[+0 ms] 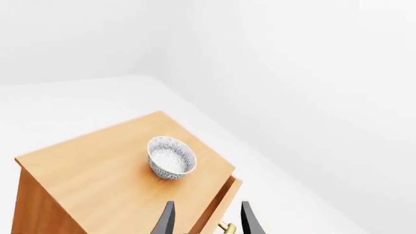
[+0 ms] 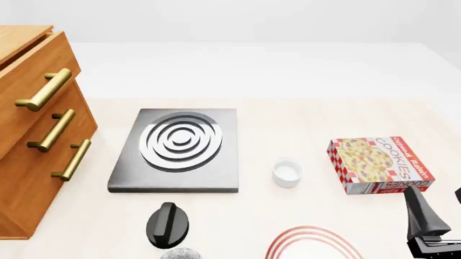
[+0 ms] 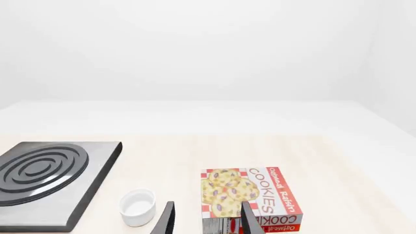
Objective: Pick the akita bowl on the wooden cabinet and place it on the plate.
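Sitting upright on the flat top of the wooden cabinet (image 1: 97,165), at the centre of the left wrist frame: the akita bowl (image 1: 171,157), speckled outside and pale inside, touching nothing but the wood. Hanging above and short of that bowl, at the bottom edge of the same frame: the left hand (image 1: 206,222), its two dark fingers (image 1: 165,220) standing apart with nothing between them (a brass handle (image 1: 226,227) peeking through the gap below). Filling the left edge of the front frame: the cabinet's drawer face with three brass bars. Lying at the bottom centre of the front frame, cut by the edge: the plate (image 2: 311,244), showing only its red rings, well apart from the cabinet. Resting on the pale worktop (image 2: 288,116) between them: a grey stove (image 2: 176,148) with silver rings, a small white cup (image 2: 286,172) just right of it, a cookie box (image 2: 378,164) farther right, and a black knob-like object (image 2: 167,224) at lower centre. Hovering at the lower right corner of the front frame, near the cookie box: the right hand (image 3: 206,222), fingers likewise spread and holding nothing.
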